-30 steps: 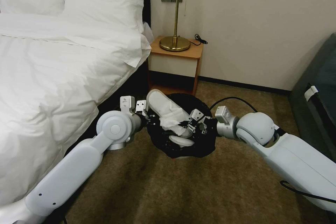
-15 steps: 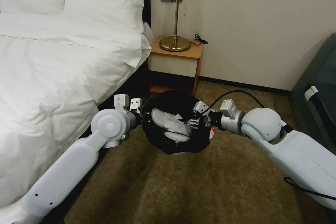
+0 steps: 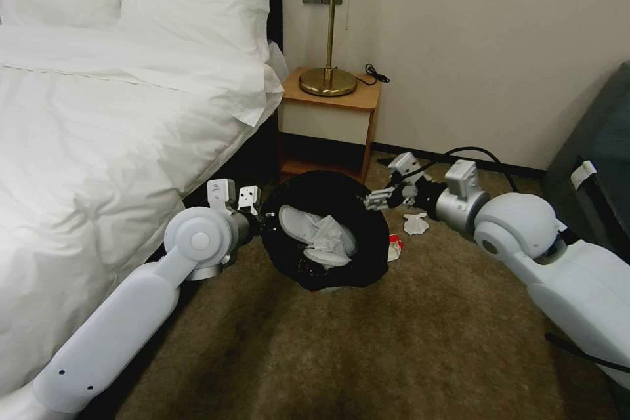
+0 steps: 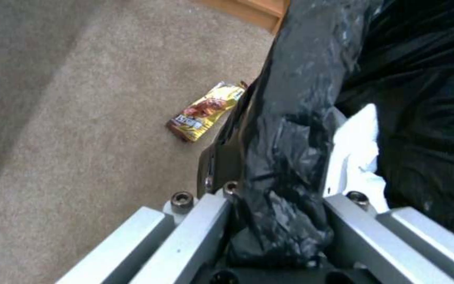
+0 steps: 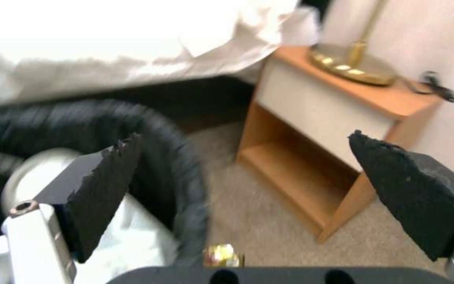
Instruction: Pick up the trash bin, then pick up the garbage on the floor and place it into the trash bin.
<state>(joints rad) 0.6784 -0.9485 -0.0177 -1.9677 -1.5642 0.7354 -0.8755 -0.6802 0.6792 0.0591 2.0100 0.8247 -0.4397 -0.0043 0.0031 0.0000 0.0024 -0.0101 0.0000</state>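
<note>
- Black crinkly plastic lines the trash bin (image 3: 328, 236), which we hold above the carpet (image 3: 394, 354) between the bed (image 3: 98, 131) and the nightstand (image 3: 328, 118), its wide mouth tilted toward our head camera.
- Our left gripper (image 3: 261, 218) is clamped on the bin's rim at the side nearest the bed; in the left wrist view the bag-covered rim (image 4: 285, 157) is pinched between the two metal fingers.
- Inside the bin we see a white slipper (image 3: 298, 223), crumpled white tissue (image 3: 335, 235) on top of it, and a second white piece lower down.
- Our right gripper (image 3: 380, 198) hangs just beside the bin's rim on the nightstand side, its fingers spread wide apart with nothing between them; the right wrist view shows both black pads (image 5: 106, 189) parted, framing the nightstand shelf.
- On the carpet, a crumpled tissue (image 3: 415, 224) lies below our right wrist, and a red wrapper (image 3: 394, 247) sits just beside the bin.
- A gold-brown snack packet (image 4: 206, 110) lies flat on the carpet, close to the bin in the left wrist view.
</note>
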